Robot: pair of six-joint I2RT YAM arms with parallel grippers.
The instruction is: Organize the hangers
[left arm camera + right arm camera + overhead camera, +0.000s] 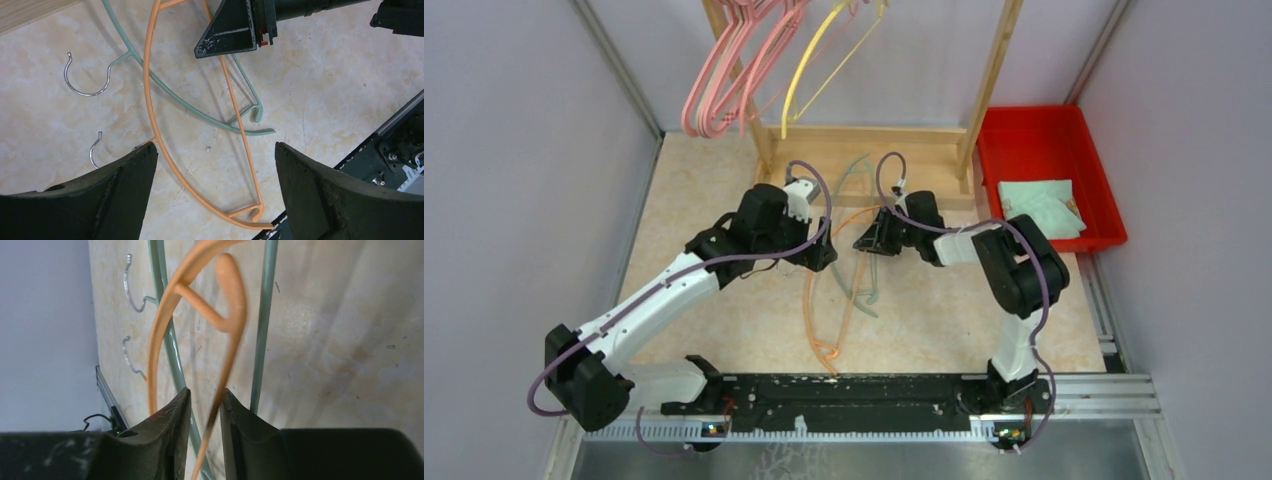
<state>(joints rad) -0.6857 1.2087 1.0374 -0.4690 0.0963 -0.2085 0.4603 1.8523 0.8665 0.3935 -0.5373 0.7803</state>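
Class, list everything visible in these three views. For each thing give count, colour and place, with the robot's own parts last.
table: one, beige marbled, under everything
rack: one, light wood, far side
pink hangers: several, pink, hanging at rack's left
yellow hanger: at least one, yellow, hanging beside them
green hanger: one, pale green, on the table
orange hanger: one, orange, across the green hanger
bin: one, red, right of rack
cloths: count unclear, pale green, in bin
arms: two, white and black, near edge
left claw: one, black, open over orange hanger
right claw: one, black, shut on orange hanger
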